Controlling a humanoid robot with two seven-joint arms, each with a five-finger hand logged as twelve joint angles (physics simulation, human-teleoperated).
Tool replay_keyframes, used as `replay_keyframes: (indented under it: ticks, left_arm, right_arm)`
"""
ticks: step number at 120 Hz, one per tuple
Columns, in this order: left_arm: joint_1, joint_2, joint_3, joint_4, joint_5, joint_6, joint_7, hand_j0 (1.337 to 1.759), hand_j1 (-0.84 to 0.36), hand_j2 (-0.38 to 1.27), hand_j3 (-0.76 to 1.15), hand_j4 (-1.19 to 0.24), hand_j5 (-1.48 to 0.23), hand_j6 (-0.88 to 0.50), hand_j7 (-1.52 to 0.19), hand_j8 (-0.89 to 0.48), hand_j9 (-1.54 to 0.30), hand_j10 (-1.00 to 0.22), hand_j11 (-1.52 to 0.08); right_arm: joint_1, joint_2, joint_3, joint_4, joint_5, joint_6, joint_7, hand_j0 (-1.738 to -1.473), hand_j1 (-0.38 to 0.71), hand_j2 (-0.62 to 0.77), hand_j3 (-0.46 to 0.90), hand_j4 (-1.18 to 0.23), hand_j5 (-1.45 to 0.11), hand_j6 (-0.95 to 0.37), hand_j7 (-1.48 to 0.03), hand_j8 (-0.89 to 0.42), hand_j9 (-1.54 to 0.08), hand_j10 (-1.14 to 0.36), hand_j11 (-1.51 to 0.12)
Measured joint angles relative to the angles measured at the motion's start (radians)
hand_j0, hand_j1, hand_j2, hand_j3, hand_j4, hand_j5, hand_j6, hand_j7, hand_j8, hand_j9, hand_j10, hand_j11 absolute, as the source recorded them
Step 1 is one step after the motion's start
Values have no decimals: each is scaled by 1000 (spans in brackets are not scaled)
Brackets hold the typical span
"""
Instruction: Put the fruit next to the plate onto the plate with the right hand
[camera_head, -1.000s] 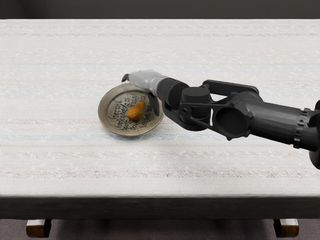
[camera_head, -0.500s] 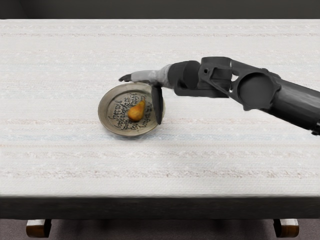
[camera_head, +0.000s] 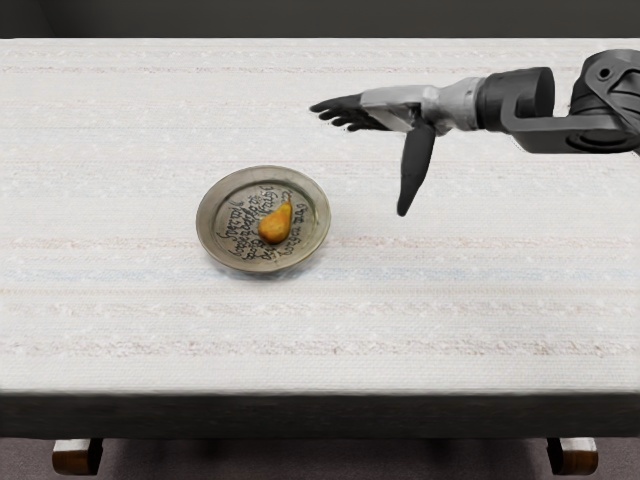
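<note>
An orange-yellow pear (camera_head: 275, 221) lies on the round grey plate (camera_head: 225, 199) with dark script on it, left of the table's middle. My right hand (camera_head: 372, 125) hovers above the table, up and to the right of the plate, well clear of it. Its fingers are stretched out to the left and the thumb (camera_head: 413, 170) hangs down; it holds nothing. The right arm (camera_head: 560, 100) comes in from the right edge at the top. No left arm shows.
The pale table (camera_head: 320, 300) runs the full width of the view, with its dark front edge (camera_head: 320, 412) low in the frame. Two wooden feet show beneath it at the bottom corners.
My right hand has lifted off the plate and drawn back up and to the right. The pear stays on the plate.
</note>
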Motion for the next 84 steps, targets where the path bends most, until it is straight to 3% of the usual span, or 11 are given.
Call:
replay_keyframes:
  ticks: [12,27,54,84]
  left_arm:
    - [0,0,0,0,0,0,0,1658,325,4,0,-20,-26,-21,-26,-20,-26,-20,-26]
    - [0,0,0,0,0,0,0,1658,325,4,0,-20,-26,-20,-26,-20,-26,-20,-26]
    - [0,0,0,0,0,0,0,1658,325,4,0,-20,-26,-21,-26,-20,-26,-20,-26]
    - [0,0,1,-3,0,0,1,1658,325,4,0,-21,-26,-21,-26,-21,-26,-20,-26]
  right_arm:
    - [-27,-72,0,32,5,2,40,-1658,-349,1,0,-2,-1,-3,-1,-2,-1,-2,-1]
    - [-50,-146,0,47,6,3,59,-1658,-349,1,0,-2,-1,-3,-1,-2,-1,-2,-1]
    - [-59,-251,-2,50,11,3,59,-1658,-349,1,0,-3,-1,-4,0,-3,0,-2,0]
    - [-65,-269,-13,51,13,3,50,-1658,-349,1,0,-3,-1,-4,0,-3,0,-2,0]
